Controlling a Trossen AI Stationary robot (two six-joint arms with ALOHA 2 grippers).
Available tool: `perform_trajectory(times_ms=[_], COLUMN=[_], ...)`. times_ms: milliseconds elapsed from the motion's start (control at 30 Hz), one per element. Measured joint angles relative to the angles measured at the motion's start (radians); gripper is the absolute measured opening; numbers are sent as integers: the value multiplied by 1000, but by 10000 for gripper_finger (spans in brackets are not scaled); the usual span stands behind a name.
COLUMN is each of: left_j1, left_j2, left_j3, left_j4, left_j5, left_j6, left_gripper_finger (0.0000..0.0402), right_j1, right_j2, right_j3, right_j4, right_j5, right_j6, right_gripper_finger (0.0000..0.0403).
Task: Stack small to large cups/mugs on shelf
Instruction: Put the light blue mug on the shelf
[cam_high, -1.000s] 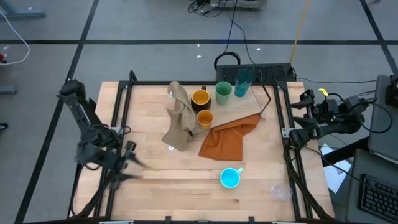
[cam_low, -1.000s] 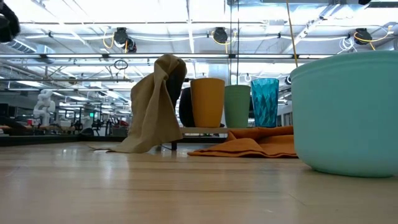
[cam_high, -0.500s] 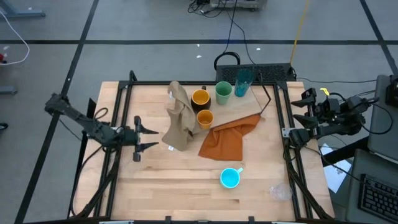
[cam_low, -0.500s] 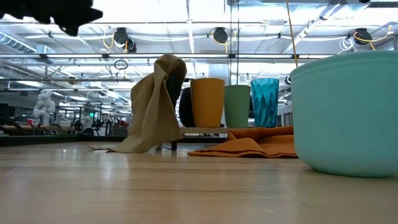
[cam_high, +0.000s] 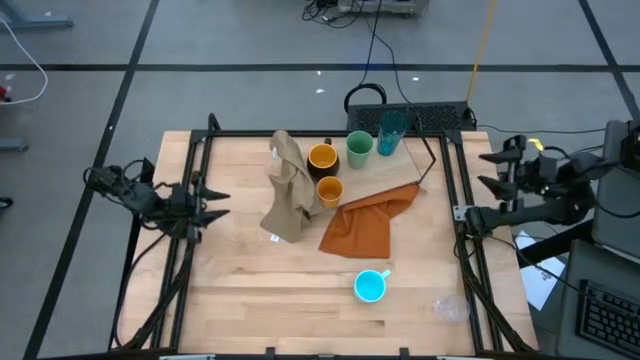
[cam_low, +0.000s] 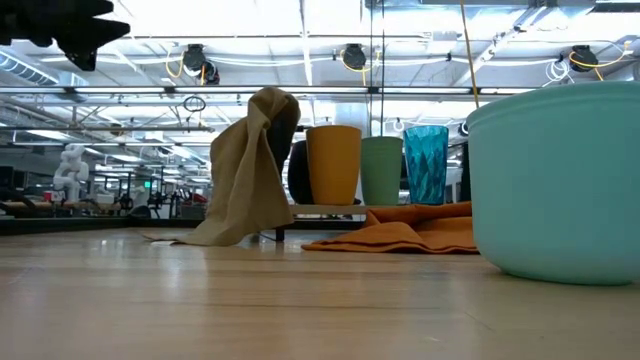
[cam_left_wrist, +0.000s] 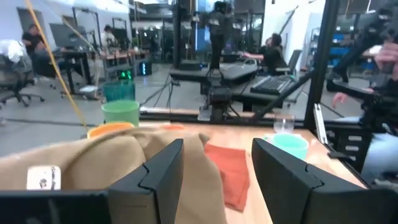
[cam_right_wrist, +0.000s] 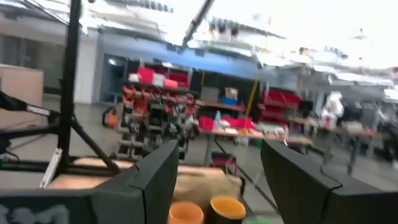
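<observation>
Two dark gripper fingers (cam_left_wrist: 163, 177) rise from the lower edge, spread apart with a clear gap between them and nothing held. Beyond them lies a crumpled tan cloth (cam_left_wrist: 106, 158) with a small white tag (cam_left_wrist: 42, 177). An orange cloth (cam_left_wrist: 229, 168) lies flat on the wooden table (cam_left_wrist: 258, 134) next to it. A cyan mug (cam_left_wrist: 289, 145) stands past the orange cloth, with a small clear glass (cam_left_wrist: 283, 122) behind it. Farther off stand a light green cup (cam_left_wrist: 120, 112) and a teal tumbler (cam_left_wrist: 118, 91), with the rim of an orange cup (cam_left_wrist: 111, 129) showing above the tan cloth. People (cam_left_wrist: 268, 53) sit at desks in the room behind.
</observation>
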Motion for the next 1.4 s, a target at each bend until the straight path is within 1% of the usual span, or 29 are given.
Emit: perform_trajectory(times_ms=[100,167,267,333,367,500,567,633,700,833,867,900,967,1000,1067,1167,1267,1400], left_j1=[-1,-1,-1,-1,-1,-1,-1,-1,-1,-1,-1,-1,-1,-1,0,0,0,0], left_j2=[2,9,11,17,17,17,17,17,17,17,18,18,17,17,20,21,23,23], left_j3=[-2,-1,-2,-5,-11,-25,-39,-47,-53,-55,-55,-55,-55,-55,-55,-55,-55,-55], left_j4=[-16,-34,-54,-47,-53,-39,-32,-14,-11,-13,-14,-14,-13,-13,-12,-8,-9,-8], left_j5=[4,-9,-11,-12,-12,-14,-21,-23,-24,-22,-19,-16,-15,-16,-17,-15,-15,-15], left_j6=[-24,-48,-84,-88,-90,-96,-96,-97,-105,-115,-116,-116,-116,-118,-115,-118,-138,-139], left_gripper_finger=[191,191,191,191,191,191,191,191,191,191,191,191,191,191,191,191,191,191], right_j1=[-41,-81,-159,-220,-250,-346,-378,-393,-393,-377,-371,-366,-351,-339,-321,-301,-298,-297], right_j2=[0,-4,-14,-14,-14,-13,-13,-12,-11,27,50,70,84,111,152,185,225,254], right_j3=[76,119,137,113,83,-96,-204,-334,-476,-770,-827,-843,-804,-788,-769,-704,-669,-604], right_j4=[-151,-256,-326,-328,-292,-128,10,214,498,1127,1228,1315,1272,1227,1187,1228,1123,980], right_j5=[-1,-20,-37,-72,-100,-267,-311,-343,-381,-462,-490,-513,-621,-654,-647,-640,-622,-626], right_j6=[48,88,172,226,248,294,293,292,297,448,485,504,531,536,525,434,378,315], right_gripper_finger=[219,219,219,219,219,219,219,219,219,219,219,219,219,219,219,219,219,219])
